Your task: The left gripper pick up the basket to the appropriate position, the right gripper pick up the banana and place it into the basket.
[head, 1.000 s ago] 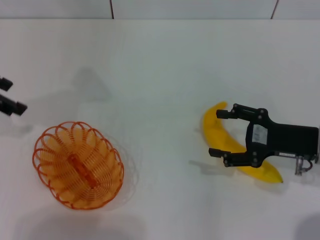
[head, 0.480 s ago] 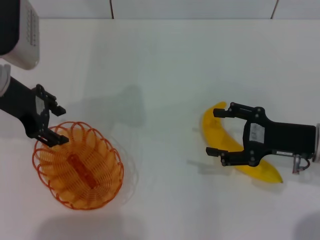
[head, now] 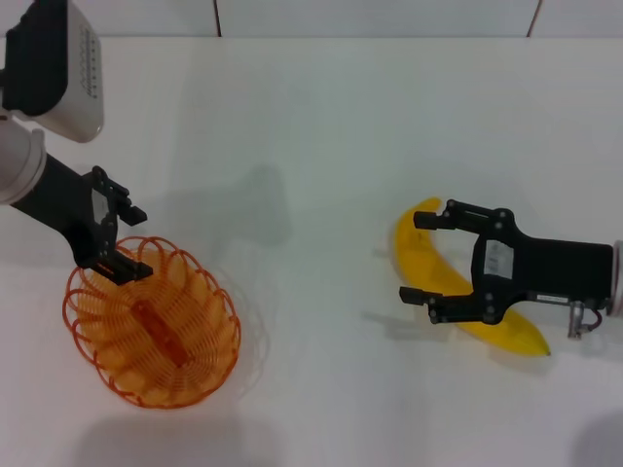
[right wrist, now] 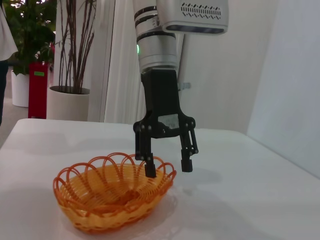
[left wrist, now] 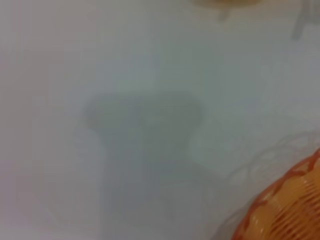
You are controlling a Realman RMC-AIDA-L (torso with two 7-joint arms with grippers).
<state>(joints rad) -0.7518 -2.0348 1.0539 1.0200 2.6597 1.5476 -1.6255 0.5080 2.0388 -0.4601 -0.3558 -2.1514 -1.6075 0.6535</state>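
The orange wire basket (head: 154,329) sits on the white table at the front left. My left gripper (head: 136,244) is open at the basket's far-left rim. In the right wrist view the left gripper (right wrist: 168,167) has one finger inside the basket (right wrist: 111,196) rim and the other outside, straddling it. The basket's edge also shows in the left wrist view (left wrist: 287,210). The yellow banana (head: 424,257) lies on the table at the right. My right gripper (head: 414,257) is open with its fingers above the banana's middle.
The white table (head: 321,146) ends at a wall along the back. In the right wrist view, potted plants (right wrist: 65,65) stand beyond the table's far side.
My left arm has come in from the left edge and lowered its open gripper onto the basket's far-left rim. The right gripper has edged slightly left over the banana.
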